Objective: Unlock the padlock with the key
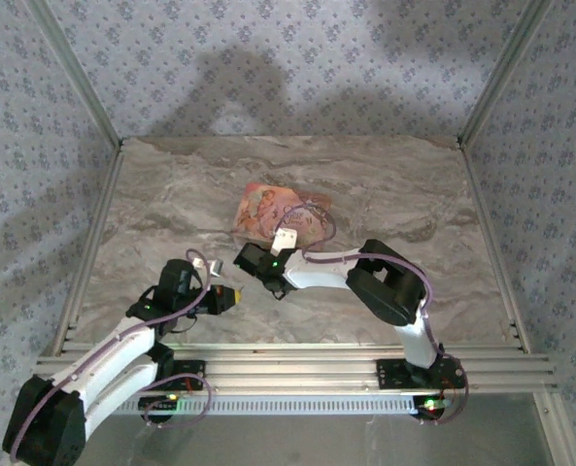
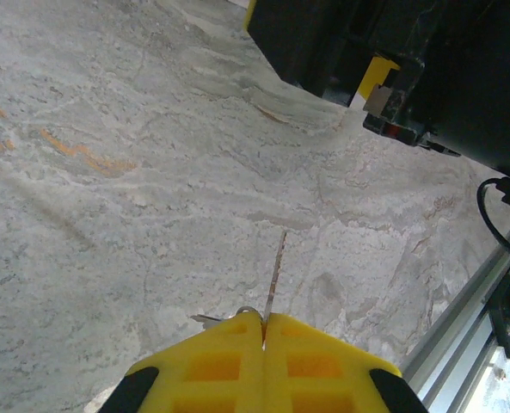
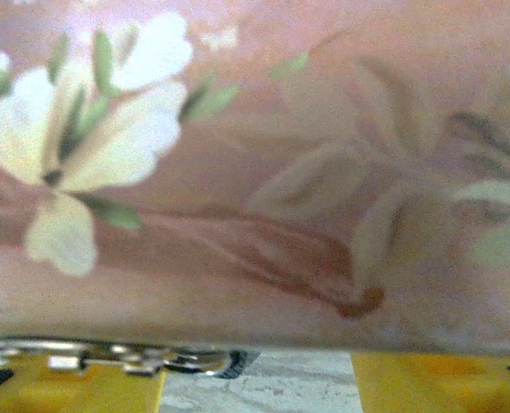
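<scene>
Pink floral box [image 1: 266,212], yellow pincer pads [image 2: 211,366], grey-veined marble table [image 1: 171,194], blue-flecked walls [image 1: 297,58]

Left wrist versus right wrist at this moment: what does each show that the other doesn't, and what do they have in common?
Left wrist, not right wrist: the left hand shut on the thin key, its blade pointing forward, and the right arm ahead. Right wrist, not left wrist: the pink floral box close up, a metal piece at its lower edge, possibly the padlock, and the open right hand. Both: marble table and yellow fingers.
</scene>
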### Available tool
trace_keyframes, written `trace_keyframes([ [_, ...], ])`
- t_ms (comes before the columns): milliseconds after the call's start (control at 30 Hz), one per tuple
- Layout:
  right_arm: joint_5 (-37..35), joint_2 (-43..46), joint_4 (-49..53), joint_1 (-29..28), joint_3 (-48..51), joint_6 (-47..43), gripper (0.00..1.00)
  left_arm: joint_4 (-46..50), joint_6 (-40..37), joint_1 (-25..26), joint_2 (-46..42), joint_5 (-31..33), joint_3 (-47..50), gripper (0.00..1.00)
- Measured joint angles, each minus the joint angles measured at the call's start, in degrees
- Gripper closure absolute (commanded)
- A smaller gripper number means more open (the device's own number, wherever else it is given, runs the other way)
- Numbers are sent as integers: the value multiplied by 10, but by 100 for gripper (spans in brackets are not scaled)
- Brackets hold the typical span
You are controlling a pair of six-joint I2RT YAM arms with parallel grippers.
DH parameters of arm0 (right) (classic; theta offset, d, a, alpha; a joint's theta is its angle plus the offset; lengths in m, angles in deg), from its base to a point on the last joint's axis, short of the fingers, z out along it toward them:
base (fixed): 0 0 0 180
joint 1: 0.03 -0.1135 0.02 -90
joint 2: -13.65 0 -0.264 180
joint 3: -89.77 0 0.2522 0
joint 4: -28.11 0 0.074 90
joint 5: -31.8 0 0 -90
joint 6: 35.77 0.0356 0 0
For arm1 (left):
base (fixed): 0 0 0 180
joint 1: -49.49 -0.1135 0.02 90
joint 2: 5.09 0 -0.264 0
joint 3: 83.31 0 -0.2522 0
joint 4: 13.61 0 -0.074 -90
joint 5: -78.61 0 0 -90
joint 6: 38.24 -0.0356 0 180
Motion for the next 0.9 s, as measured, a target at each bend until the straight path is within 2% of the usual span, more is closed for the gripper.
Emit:
trace_keyframes([
  [100,-12,0,-7,0,0,-1,52,1,-2,0,0,0,0,100],
  [267,-26,0,-19,0,0,-36,80,0,-2,0,0,0,0,100],
  [367,-27,9,-24,0,10,-72,87,-3,-2,0,9,0,0,100],
  [533,14,71,-47,12,89,-135,96,-20,-2,0,44,-2,0,100],
  [667,81,129,-68,33,150,-177,100,-33,-6,2,65,-10,-2,100],
  [900,206,161,-82,52,165,-240,100,-69,-23,17,93,-28,-22,100],
])
